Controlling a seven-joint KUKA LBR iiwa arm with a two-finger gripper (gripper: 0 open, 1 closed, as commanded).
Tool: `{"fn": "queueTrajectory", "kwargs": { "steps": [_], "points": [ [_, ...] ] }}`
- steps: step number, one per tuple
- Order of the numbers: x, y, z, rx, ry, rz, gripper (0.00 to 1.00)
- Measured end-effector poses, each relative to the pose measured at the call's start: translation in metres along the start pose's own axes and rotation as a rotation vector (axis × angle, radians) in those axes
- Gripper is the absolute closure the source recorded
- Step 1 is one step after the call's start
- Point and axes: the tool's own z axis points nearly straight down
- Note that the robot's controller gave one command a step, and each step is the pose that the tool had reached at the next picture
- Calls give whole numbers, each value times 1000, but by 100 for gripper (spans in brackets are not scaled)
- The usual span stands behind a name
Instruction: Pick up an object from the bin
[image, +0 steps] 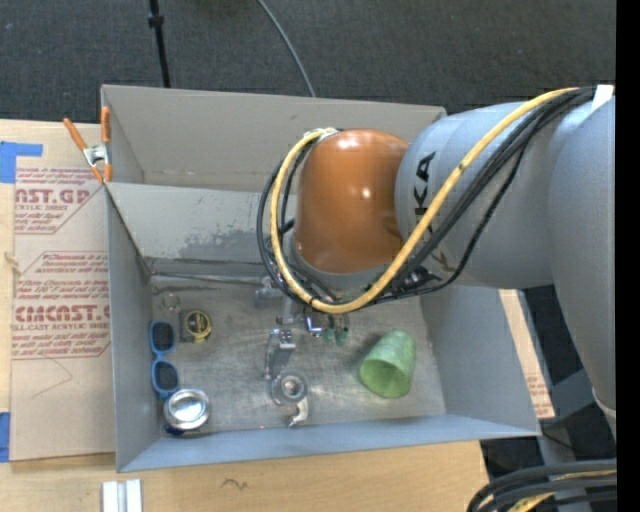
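Starting at the near wall of the bin (300, 440): a round silver tin (187, 409) lies in the near corner on the view's left, shiny face up. Blue sunglasses (160, 357) lie just behind the tin, along the left wall. A small grey metal piece (290, 388) with a round middle lies on the floor close to the near wall, about mid-width. A green cup (388, 364) lies tipped on its side toward the view's right, well apart from the tin. Farther back on the left, a small black-and-brass round thing (196, 325) lies near the sunglasses; no marking on it can be read.

The hand (285, 345) hangs over the middle of the floor, just behind the metal piece, which is the thing nearest to it. Contact between the two cannot be told. Whether the hand is wide or narrow cannot be told either.

Above the hand sits the orange cover (345, 200), with yellow and black cables (287, 185) looped round it. The grey arm (500, 190) bears the black letters "KA"; the cables hide the rest of the word.
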Motion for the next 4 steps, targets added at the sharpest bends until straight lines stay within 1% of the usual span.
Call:
{"fn": "queueTrajectory", "kwargs": {
  "steps": [1, 2, 3, 4],
  "points": [
    [6, -36, 130, 0, -6, -43, 0],
    [32, -70, 125, -1, -15, -191, 0],
    [33, -70, 124, -1, -7, -193, 100],
    [-6, -132, 126, -3, 0, -203, 100]
  ]
}}
